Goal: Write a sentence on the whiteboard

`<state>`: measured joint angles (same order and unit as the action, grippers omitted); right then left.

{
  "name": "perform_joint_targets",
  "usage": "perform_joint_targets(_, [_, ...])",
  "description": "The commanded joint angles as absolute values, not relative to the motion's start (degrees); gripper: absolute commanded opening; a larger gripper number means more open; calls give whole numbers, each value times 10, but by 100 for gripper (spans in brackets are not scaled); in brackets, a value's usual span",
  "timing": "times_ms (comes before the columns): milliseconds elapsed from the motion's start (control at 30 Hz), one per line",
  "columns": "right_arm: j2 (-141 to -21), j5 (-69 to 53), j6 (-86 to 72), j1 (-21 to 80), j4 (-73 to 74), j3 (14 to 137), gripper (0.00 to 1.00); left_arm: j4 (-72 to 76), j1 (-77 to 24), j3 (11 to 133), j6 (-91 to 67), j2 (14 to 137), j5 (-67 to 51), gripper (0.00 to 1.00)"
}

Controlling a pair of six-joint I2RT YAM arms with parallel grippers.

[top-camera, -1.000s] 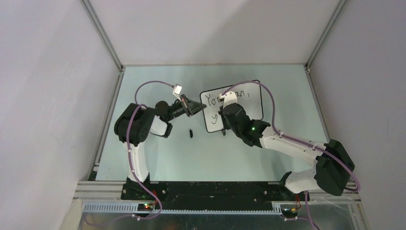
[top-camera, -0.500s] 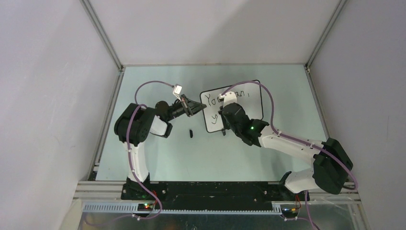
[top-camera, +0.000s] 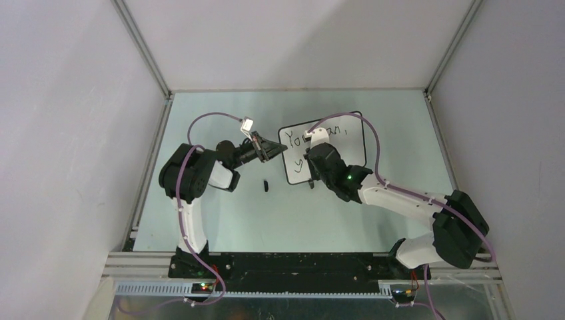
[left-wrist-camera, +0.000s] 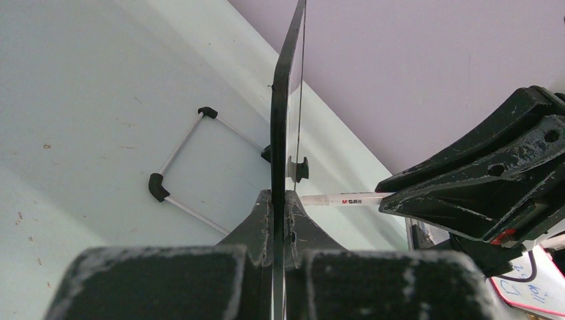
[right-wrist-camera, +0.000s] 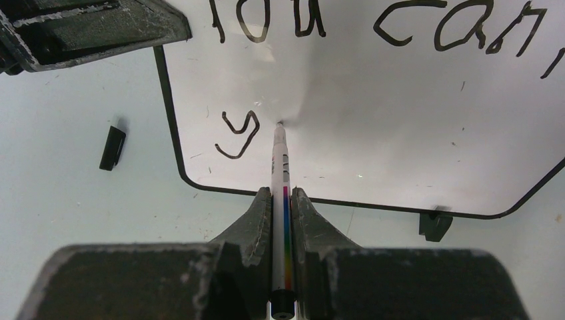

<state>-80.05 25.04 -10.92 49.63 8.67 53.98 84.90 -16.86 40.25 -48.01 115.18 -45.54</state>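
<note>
The whiteboard (top-camera: 353,152) is set mid-table (top-camera: 220,220), and its left edge is pinched by the closed left gripper (left-wrist-camera: 280,220). A marker (right-wrist-camera: 280,160) is clamped in the right gripper (right-wrist-camera: 282,207), with its tip pressed to the board just right of a lone "y". The sentence (top-camera: 294,141) is written only as far as "You can," and that "y". A small black piece (right-wrist-camera: 112,148) is seen lying on the table beside the board's near left corner.

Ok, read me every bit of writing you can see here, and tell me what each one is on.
"You can," is handwritten in black along the top of the whiteboard; the letter tops are cut off in the right wrist view.
"y" stands alone on the whiteboard's second line, just left of the marker tip.
There is red print on the marker barrel in the left wrist view, reading "M&G".
</note>
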Motion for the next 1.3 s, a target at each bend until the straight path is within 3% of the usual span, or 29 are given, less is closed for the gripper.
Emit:
perform_joint_targets(0, [-808,259,-115,495,73,552,0,878,-167,416,-476,1145,-471,0])
perform_joint_targets(1267, [-819,262,-111,508,106,552,0,878,-167,417,-476,1147,-473,0])
